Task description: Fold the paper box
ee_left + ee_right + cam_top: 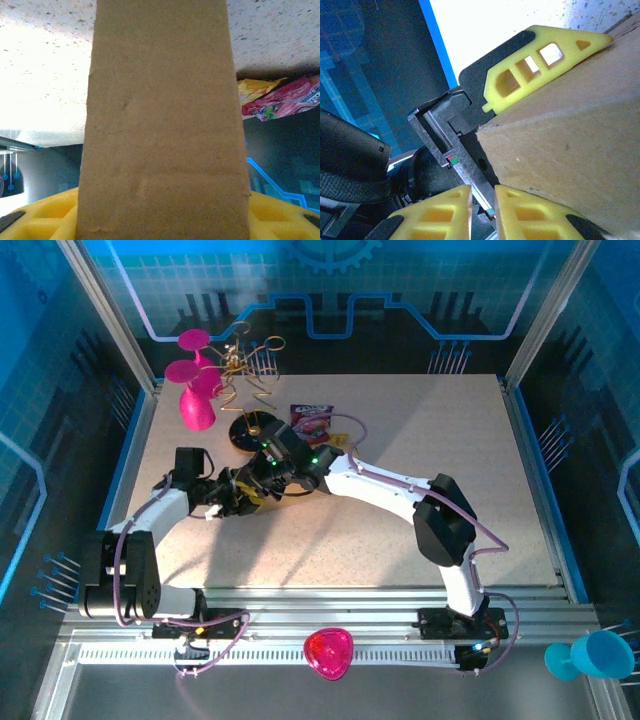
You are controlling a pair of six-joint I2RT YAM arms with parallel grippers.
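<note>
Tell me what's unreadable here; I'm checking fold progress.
1. Paper box shape: top view, arms cover it; wrist views crop it.
2. Left gripper grip: left wrist view, the box covers its fingertips.
3. Right gripper grip: right wrist view, bottom edge cuts its fingers.

Two white-and-black arms with yellow fingers

The left arm [160, 512] and right arm [385, 492] have glossy white links between chunky black joint housings, with a thin mauve cable [122, 560] running along each and small green lights near the wrists. The right gripper [482, 195] has bright yellow fingers [440, 212] moulded with window-like cut-outs and black trim. The left gripper [162, 225] has matching fingers, on a black block over a grey metal rail [437, 135].
</note>
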